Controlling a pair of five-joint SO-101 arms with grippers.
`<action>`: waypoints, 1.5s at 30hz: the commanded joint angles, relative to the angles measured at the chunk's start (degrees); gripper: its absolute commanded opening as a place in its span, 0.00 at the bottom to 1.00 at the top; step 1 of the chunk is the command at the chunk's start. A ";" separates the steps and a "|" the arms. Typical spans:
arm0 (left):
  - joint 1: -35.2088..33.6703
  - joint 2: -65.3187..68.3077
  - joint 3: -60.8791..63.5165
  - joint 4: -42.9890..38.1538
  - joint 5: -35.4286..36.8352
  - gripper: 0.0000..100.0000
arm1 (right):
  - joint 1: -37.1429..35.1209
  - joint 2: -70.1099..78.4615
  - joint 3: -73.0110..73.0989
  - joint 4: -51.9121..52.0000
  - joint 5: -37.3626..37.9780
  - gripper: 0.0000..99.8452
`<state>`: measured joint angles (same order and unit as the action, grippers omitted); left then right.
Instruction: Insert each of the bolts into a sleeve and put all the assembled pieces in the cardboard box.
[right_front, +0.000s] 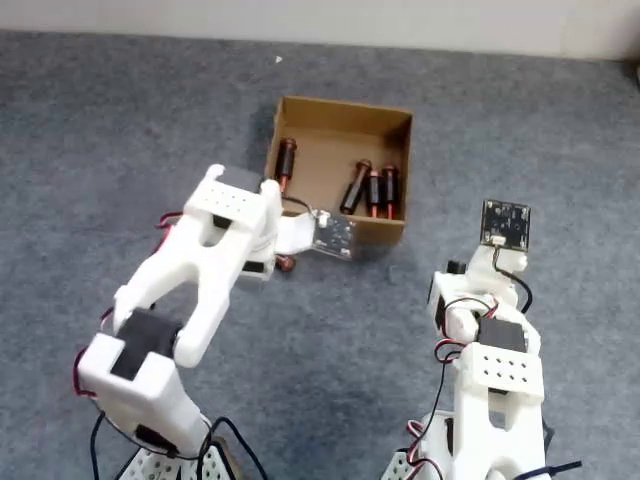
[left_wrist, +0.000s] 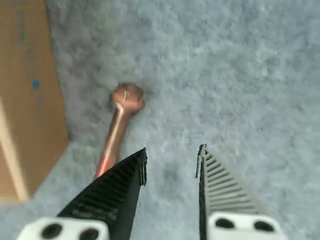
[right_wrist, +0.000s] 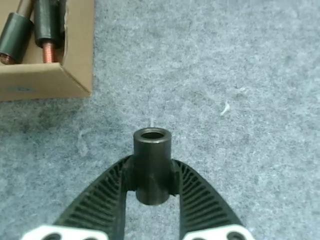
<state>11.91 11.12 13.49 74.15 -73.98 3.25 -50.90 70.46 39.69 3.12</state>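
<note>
Nearly finishing, awaiting one joining: clenching a sleeve (right_wrist: 151, 150) in the right gripper (right_wrist: 151, 167), hovering the released left gripper (left_wrist: 172, 150) beside a loose bolt (left_wrist: 116, 135) at centre-left, showing four assembled pieces (right_front: 372, 190) in the box (right_front: 325, 160), upper centre.

Blurred copper-coloured metal bolt (left_wrist: 120, 125), tip hidden behind the left tool (left_wrist: 172, 152); brown cardboard box (left_wrist: 25, 100) cut off at the edge.

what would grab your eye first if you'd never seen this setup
The right gripper clamps a black sleeve upright over the carpet. A copper bolt lies on the carpet beside the cardboard box, just ahead of the open left gripper. Four assembled pieces lie in the box.
</note>
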 joint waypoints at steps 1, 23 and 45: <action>2.59 2.07 -4.44 -2.37 -5.10 0.19 | 0.75 -1.89 -0.92 -1.71 0.62 0.01; 4.00 18.24 -17.19 -0.09 -1.85 0.01 | 0.75 -1.89 -0.92 -1.71 0.62 0.01; 4.09 -21.76 -1.89 8.79 30.68 0.00 | -4.44 -3.47 -4.18 6.90 -1.05 0.01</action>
<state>14.99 1.89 7.96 82.68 -49.10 0.70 -51.34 70.46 44.35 3.12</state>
